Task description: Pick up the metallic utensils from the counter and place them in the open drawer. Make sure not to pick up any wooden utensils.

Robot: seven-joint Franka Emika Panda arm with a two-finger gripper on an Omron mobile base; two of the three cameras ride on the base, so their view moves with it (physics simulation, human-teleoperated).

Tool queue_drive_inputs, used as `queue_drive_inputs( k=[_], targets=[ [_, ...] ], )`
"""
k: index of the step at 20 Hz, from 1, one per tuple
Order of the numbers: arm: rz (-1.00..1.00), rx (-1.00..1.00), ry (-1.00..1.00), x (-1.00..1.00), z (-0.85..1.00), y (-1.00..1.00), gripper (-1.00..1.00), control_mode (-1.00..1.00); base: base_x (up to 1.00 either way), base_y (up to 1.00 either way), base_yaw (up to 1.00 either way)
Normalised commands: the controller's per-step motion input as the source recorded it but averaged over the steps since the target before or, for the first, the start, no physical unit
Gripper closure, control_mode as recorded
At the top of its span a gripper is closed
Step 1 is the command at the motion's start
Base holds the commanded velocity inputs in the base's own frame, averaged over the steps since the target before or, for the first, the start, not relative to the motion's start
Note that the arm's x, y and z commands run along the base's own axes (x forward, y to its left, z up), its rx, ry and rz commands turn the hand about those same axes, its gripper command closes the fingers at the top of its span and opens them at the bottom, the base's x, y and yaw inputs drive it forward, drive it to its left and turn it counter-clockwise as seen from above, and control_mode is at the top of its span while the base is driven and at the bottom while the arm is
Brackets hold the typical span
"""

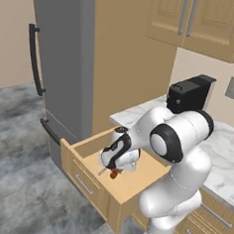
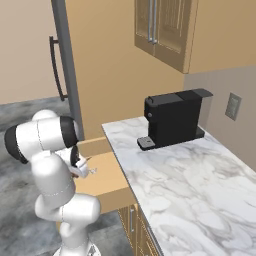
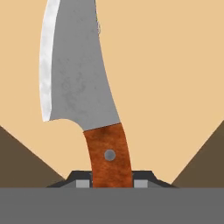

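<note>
My gripper (image 3: 111,183) is shut on the red-brown handle of the knife (image 3: 78,78), whose broad grey blade points away over the tan floor of the open drawer (image 3: 175,87). From the left base view the gripper (image 1: 113,164) hangs low inside the open drawer (image 1: 86,159), with the knife's handle (image 1: 114,174) showing just beneath it. From the right the hand (image 2: 82,167) sits above the drawer (image 2: 107,182), beside the counter (image 2: 190,175). The wooden utensils are out of view.
A black coffee machine (image 2: 172,120) stands at the back of the marble counter (image 1: 226,147). A tall grey fridge (image 1: 59,59) rises left of the drawer. Wall cabinets (image 1: 206,21) hang above, and more shut drawers (image 1: 204,230) sit under the counter.
</note>
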Motion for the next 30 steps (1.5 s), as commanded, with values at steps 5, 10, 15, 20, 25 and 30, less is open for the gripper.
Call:
queue_drive_inputs(
  k=[5,10,15,20,25,30],
  targets=[
    [-0.43,0.2,-0.01,0.01,-0.07,-0.14,1.0,-1.0,0.0,0.0,0.0],
    [-0.46,0.02,0.03,0.13,-0.05,-0.01,1.0,-1.0,0.0,0.0,0.0],
    [-0.38,-0.11,0.08,0.2,-0.19,0.0,1.0,-1.0,0.0,0.0,0.0],
    [-0.24,-0.07,0.05,0.42,-0.04,0.0,1.0,-1.0,0.0,0.0,0.0],
    [-0.04,0.0,0.11,0.47,0.03,0.0,1.0,-1.0,0.0,0.0,0.0],
    [0.0,0.0,0.24,0.07,0.0,0.15,1.0,-1.0,0.0,0.0,0.0]
  ],
)
